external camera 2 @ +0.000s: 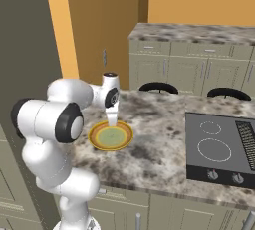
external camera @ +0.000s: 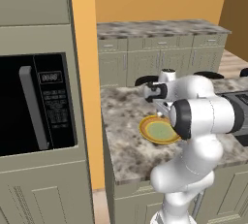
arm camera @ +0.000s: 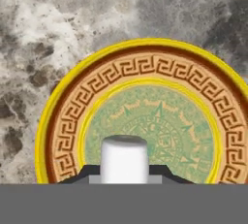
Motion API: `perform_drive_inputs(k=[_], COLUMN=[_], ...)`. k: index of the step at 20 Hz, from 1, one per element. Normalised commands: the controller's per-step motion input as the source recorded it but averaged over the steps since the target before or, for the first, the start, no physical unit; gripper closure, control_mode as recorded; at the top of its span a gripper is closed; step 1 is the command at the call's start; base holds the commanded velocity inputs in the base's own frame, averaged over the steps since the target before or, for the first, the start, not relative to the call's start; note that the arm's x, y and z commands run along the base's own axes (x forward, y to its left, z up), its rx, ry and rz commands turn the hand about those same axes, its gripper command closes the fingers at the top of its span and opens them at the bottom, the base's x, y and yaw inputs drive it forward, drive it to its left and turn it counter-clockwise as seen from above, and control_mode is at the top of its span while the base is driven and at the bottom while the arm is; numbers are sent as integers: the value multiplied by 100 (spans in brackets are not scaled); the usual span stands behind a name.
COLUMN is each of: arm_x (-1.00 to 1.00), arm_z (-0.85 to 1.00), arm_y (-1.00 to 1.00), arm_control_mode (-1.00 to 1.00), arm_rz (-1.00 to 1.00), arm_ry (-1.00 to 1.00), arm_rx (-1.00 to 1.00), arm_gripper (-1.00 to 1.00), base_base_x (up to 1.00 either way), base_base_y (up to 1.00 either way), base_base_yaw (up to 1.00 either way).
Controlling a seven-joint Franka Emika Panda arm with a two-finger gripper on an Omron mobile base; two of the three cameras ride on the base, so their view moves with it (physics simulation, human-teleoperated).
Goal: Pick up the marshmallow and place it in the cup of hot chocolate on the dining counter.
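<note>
At the bottom centre of the hand view, the end effector (arm camera: 124,172) grasps the marshmallow (arm camera: 124,157) above the plate (arm camera: 145,58) on the counter (arm camera: 58,29). The soft block could squeeze out or slip during the carry if the grip is shallow.

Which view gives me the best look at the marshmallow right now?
The hand view: the marshmallow sits large between the fingertips, over the plate. In the base views it is at most a small white blob at the gripper, seen in the left one and too small to make out in the right one.
</note>
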Motion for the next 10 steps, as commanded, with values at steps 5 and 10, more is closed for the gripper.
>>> perform_drive_inputs(k=[5,10], arm_x=[-57,-60], arm_z=[74,83], arm_y=[0,8], arm_control_mode=[-100,-100], arm_rz=[38,37], arm_ry=[-5,-9], arm_rx=[0,0], arm_gripper=[100,100], base_base_x=[0,0], base_base_y=[0,0], base_base_yaw=[0,0])
